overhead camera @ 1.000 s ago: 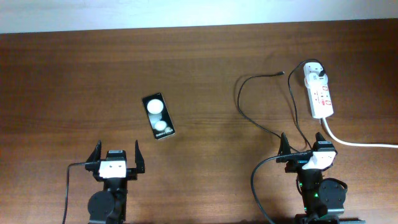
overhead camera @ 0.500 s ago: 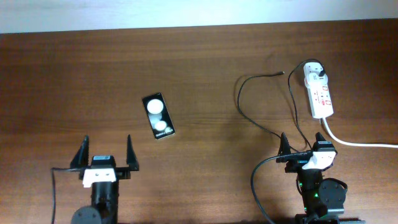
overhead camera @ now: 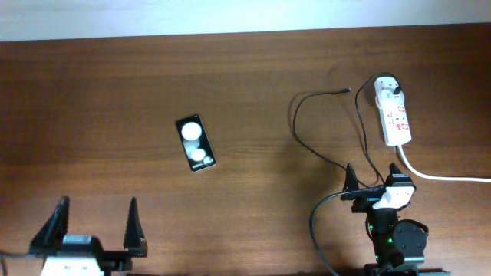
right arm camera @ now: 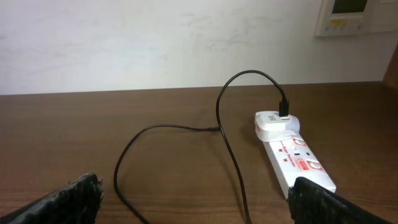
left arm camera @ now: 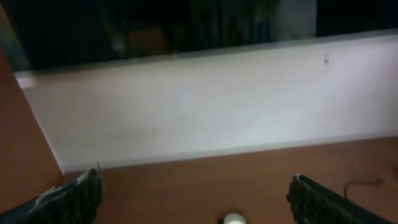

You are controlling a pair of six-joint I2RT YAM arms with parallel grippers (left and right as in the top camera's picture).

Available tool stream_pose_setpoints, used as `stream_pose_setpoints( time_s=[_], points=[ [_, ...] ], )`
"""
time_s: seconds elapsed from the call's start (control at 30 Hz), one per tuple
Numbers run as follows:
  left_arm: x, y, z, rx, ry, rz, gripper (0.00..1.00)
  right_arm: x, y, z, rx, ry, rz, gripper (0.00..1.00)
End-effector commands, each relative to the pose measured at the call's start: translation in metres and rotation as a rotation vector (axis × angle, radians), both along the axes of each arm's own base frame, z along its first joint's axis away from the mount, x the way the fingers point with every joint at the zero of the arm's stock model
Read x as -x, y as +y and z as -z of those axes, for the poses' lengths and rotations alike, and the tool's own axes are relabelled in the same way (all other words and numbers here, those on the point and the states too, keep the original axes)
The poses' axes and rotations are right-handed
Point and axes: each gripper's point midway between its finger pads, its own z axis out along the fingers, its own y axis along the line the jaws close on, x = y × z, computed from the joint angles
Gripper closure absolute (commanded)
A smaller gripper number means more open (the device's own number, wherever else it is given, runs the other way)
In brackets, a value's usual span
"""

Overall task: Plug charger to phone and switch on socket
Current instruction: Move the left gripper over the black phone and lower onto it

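Observation:
The black phone [overhead camera: 196, 143] with two white round spots lies flat left of centre; one white spot shows at the bottom of the left wrist view [left arm camera: 234, 218]. The white socket strip [overhead camera: 393, 115] with red markings lies at the far right, also in the right wrist view [right arm camera: 295, 157]. The charger's white adapter [right arm camera: 273, 124] sits in the strip's far end. Its thin black cable [overhead camera: 295, 126] loops left, with the connector tip [overhead camera: 347, 90] lying free. My left gripper [overhead camera: 96, 224] is open and empty at the near left edge. My right gripper [overhead camera: 372, 178] is open and empty, near of the strip.
A thick white cord [overhead camera: 441, 175] runs from the strip off the right edge. A white wall [right arm camera: 155, 43] rises behind the table's far edge. My right arm's thicker black cable [overhead camera: 326, 211] curves beside its base.
My left gripper has pulled back toward the near left edge, away from the phone, and stays open. The right arm, phone, cable and strip have not moved.

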Motion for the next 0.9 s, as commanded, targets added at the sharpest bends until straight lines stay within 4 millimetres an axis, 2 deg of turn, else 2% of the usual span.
stream_pose_setpoints(
  time_s=[0.0, 0.07, 0.13, 0.2, 0.27, 0.33, 0.4, 0.43, 0.5, 0.53, 0.57, 0.6, 0.63, 0.7, 0.73, 0.8, 0.87],
  points=[
    [-0.019, -0.004, 0.001, 0.054, 0.167, 0.01, 0.01, 0.0, 0.0, 0.002, -0.003, 0.001, 0.001, 0.01],
    [-0.04, -0.013, 0.026, 0.1, 0.407, 0.028, 0.01, 0.0, 0.0, 0.002, -0.003, 0.001, 0.001, 0.01],
    [-0.054, -0.04, 0.076, 0.11, 0.712, 0.145, 0.01, 0.0, 0.0, 0.002, -0.003, 0.001, 0.001, 0.01],
    [-0.05, -0.064, 0.127, 0.161, 1.034, 0.252, 0.01, 0.0, 0.0, 0.002, -0.003, 0.001, 0.001, 0.01],
    [-0.043, -0.08, 0.152, 0.224, 1.236, 0.323, 0.01, 0.0, 0.0, 0.002, -0.003, 0.001, 0.001, 0.01],
    [-0.039, -0.113, 0.163, 0.377, 1.415, 0.487, 0.01, 0.0, 0.0, 0.002, -0.003, 0.001, 0.001, 0.01],
    [-0.053, -0.116, 0.177, 0.393, 1.475, 0.478, 0.01, 0.0, 0.0, 0.002, -0.003, 0.001, 0.001, 0.01],
    [-0.062, -0.117, 0.19, 0.405, 1.534, 0.465, 0.01, 0.0, 0.0, 0.002, -0.003, 0.001, 0.001, 0.02],
    [-0.065, -0.115, 0.212, 0.438, 1.657, 0.396, 0.01, 0.0, 0.0, 0.002, -0.003, 0.001, 0.001, 0.01],
    [-0.067, -0.108, 0.222, 0.454, 1.709, 0.305, 0.01, 0.0, 0.0, 0.002, -0.003, 0.001, 0.001, 0.01],
    [-0.067, -0.086, 0.239, 0.476, 1.769, 0.036, 0.01, 0.0, 0.0, 0.002, -0.003, 0.001, 0.001, 0.01],
    [-0.063, -0.068, 0.246, 0.469, 1.787, -0.141, 0.01, 0.0, 0.0, 0.002, -0.003, 0.001, 0.001, 0.01],
    [-0.054, -0.044, 0.248, 0.436, 1.786, -0.352, 0.01, 0.0, 0.0, 0.002, -0.003, 0.001, 0.001, 0.01],
    [-0.048, -0.031, 0.244, 0.41, 1.778, -0.459, 0.01, 0.0, 0.0, 0.002, -0.003, 0.001, 0.001, 0.01],
    [-0.053, -0.027, 0.234, 0.396, 1.753, -0.47, 0.01, 0.0, 0.0, 0.002, -0.003, 0.001, 0.001, 0.01],
    [-0.066, -0.021, 0.211, 0.385, 1.674, -0.487, 0.01, 0.0, 0.0, 0.002, -0.003, 0.001, 0.001, 0.01],
    [-0.099, -0.021, 0.165, 0.418, 1.497, -0.443, 0.01, 0.0, 0.0, 0.002, -0.003, 0.001, 0.001, 0.01]
  ],
)
